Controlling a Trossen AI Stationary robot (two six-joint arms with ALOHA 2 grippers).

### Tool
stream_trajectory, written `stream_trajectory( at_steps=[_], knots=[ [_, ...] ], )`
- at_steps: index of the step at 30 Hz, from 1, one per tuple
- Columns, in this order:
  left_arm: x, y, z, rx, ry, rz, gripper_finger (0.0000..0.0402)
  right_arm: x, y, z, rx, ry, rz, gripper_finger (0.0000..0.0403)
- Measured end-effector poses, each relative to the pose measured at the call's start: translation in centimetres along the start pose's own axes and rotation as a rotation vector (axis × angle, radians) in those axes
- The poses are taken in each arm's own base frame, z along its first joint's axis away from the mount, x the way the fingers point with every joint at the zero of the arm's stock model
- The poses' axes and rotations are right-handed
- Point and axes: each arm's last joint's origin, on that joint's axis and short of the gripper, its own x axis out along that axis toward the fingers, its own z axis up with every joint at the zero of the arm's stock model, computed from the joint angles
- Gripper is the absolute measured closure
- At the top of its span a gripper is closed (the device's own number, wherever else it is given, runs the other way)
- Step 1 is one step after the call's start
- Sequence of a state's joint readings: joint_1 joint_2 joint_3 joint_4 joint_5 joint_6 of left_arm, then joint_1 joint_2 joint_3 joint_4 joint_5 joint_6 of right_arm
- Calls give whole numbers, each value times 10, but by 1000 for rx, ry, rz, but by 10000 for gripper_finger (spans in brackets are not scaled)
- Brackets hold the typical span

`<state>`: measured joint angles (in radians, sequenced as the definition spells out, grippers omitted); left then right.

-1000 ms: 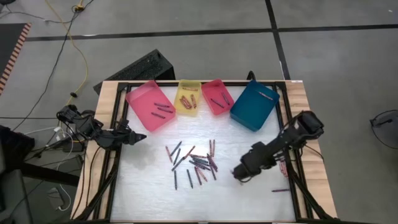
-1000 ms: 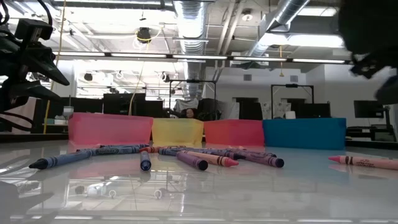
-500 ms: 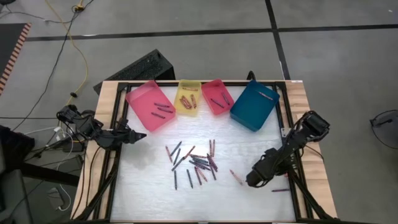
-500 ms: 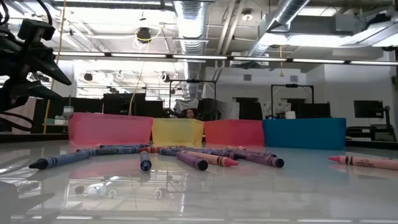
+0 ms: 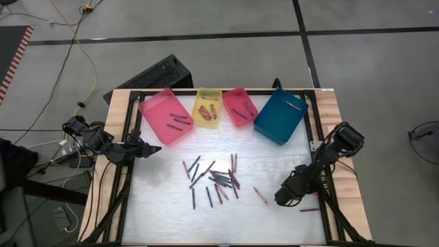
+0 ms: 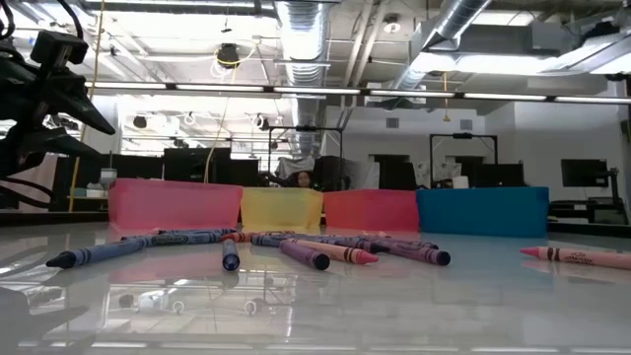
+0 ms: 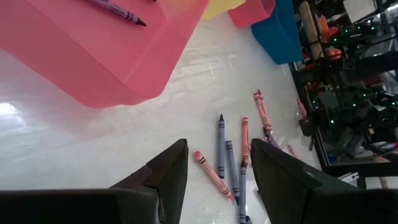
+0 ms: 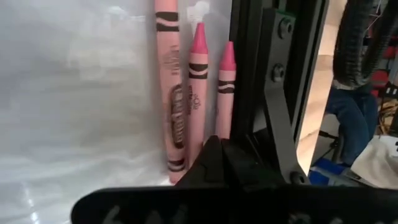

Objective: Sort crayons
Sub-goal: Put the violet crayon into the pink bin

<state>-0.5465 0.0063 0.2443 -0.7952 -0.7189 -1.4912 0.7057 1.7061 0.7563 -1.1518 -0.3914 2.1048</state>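
The right pincer (image 5: 282, 199) hung shut and empty above three pink crayons (image 8: 189, 106) lying along the counter's (image 5: 164, 219) right frame; they looked light, stiff and rollable, best pinched mid-barrel. Beyond, crayons (image 5: 214, 180) lay scattered mid-counter. The left pincer (image 5: 155, 150) waited open by the pink tray (image 5: 154, 123).

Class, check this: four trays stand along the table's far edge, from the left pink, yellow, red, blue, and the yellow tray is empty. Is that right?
Not quite. The high view shows the yellow tray holds several crayons. The rest stands: pink tray, yellow, red tray and blue tray, in that order along the far edge.
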Motion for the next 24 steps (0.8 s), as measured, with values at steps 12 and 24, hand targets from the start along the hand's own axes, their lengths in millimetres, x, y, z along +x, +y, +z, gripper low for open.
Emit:
stream_trajectory(
  at_steps=[12,24],
  knots=[
    [0,0,0,-3,-8,0,236,-23,10,-6,-42,-21,117,403],
    [0,0,2,-16,-54,4,236,-14,-3,-9,53,-85,45,403]
  ],
)
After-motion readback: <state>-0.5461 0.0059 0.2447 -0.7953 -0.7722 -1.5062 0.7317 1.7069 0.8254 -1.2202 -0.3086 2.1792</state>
